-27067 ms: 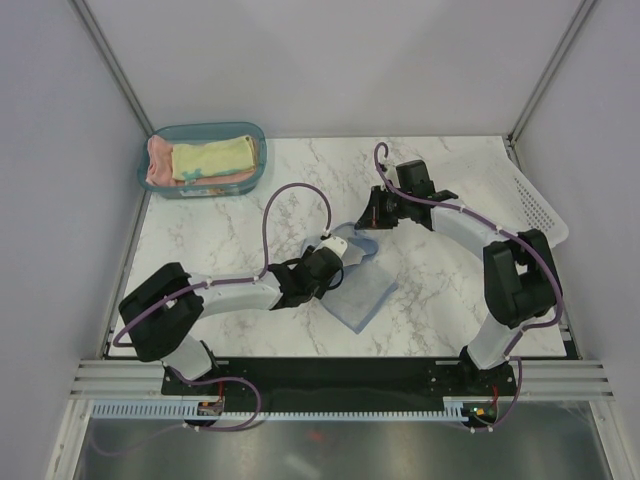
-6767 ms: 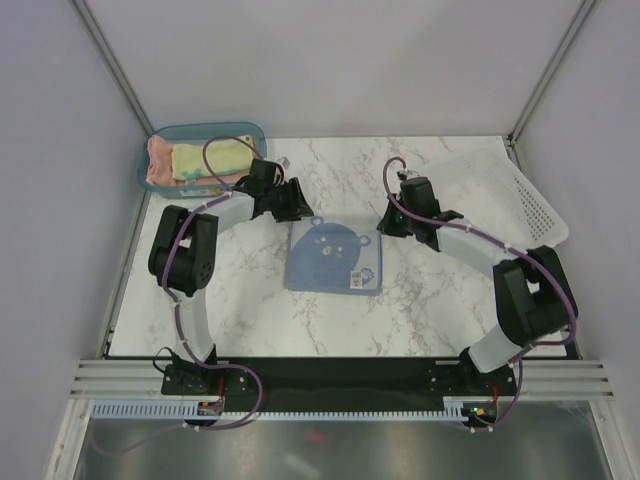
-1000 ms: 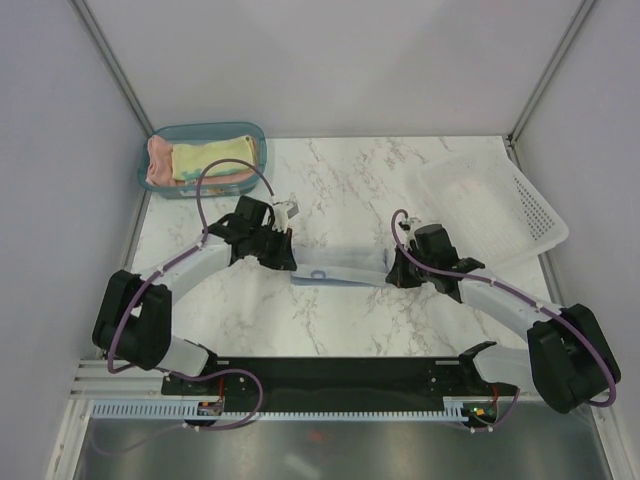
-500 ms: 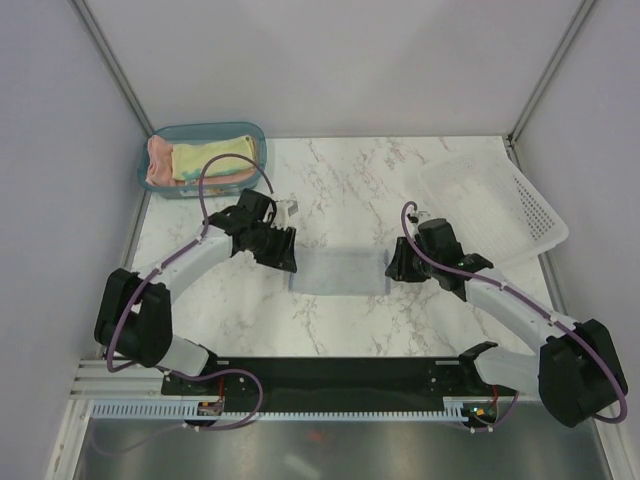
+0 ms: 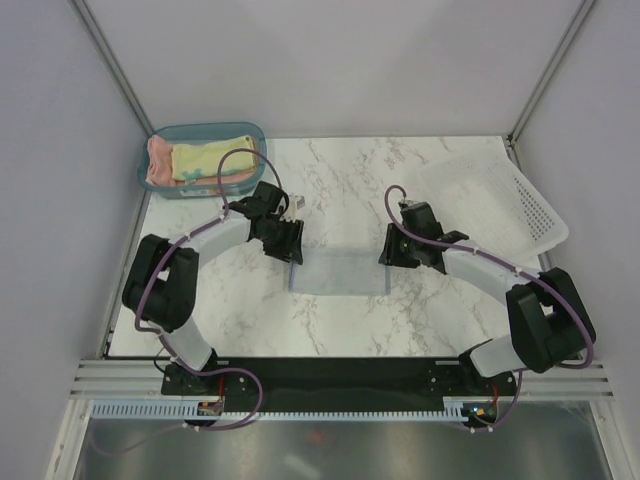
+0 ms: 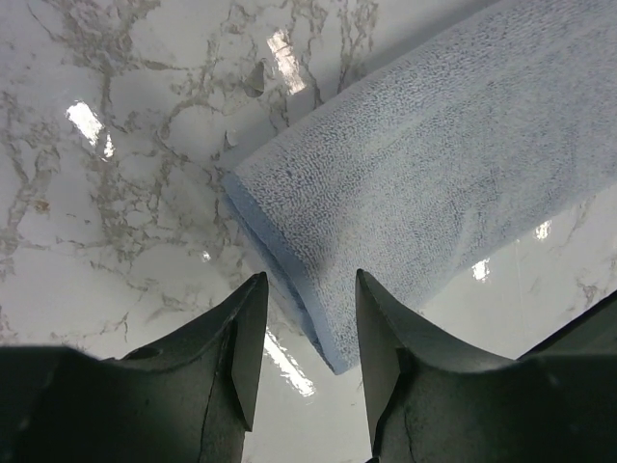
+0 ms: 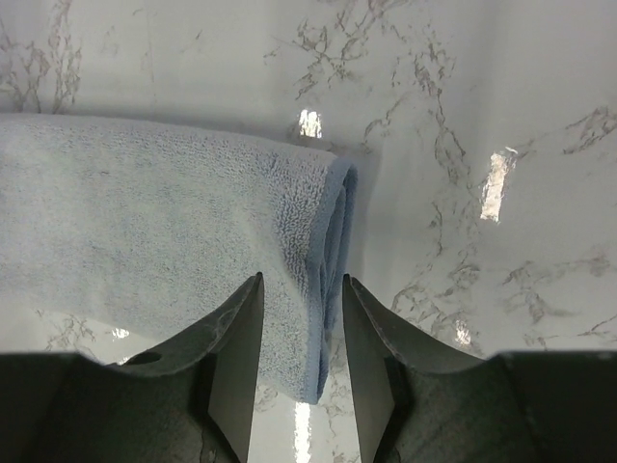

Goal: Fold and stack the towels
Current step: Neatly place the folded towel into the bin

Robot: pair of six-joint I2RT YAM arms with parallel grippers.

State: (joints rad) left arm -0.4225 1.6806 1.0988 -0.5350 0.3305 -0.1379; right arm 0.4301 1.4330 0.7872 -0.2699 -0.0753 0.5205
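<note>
The light blue towel (image 5: 338,270) lies folded in a flat strip on the marble table, its layered ends showing in both wrist views. My left gripper (image 5: 292,246) hovers open over its left end (image 6: 424,164), jaws apart with only the folded edge below them. My right gripper (image 5: 388,250) hovers open over its right end (image 7: 164,222), nothing pinched between the fingers. The salmon-pink towel (image 5: 157,160) and the pale yellow towel (image 5: 212,158) lie side by side in the teal bin at the back left.
The teal bin (image 5: 205,187) stands at the table's far left corner. A white perforated basket (image 5: 545,215) sits at the far right, tilted over the table's edge. Grey walls and frame posts close in the back and sides.
Both grippers went from shut to open and let go of the blue towel's ends. The towel settled flat and folded. Both arms drew slightly toward the far side.
</note>
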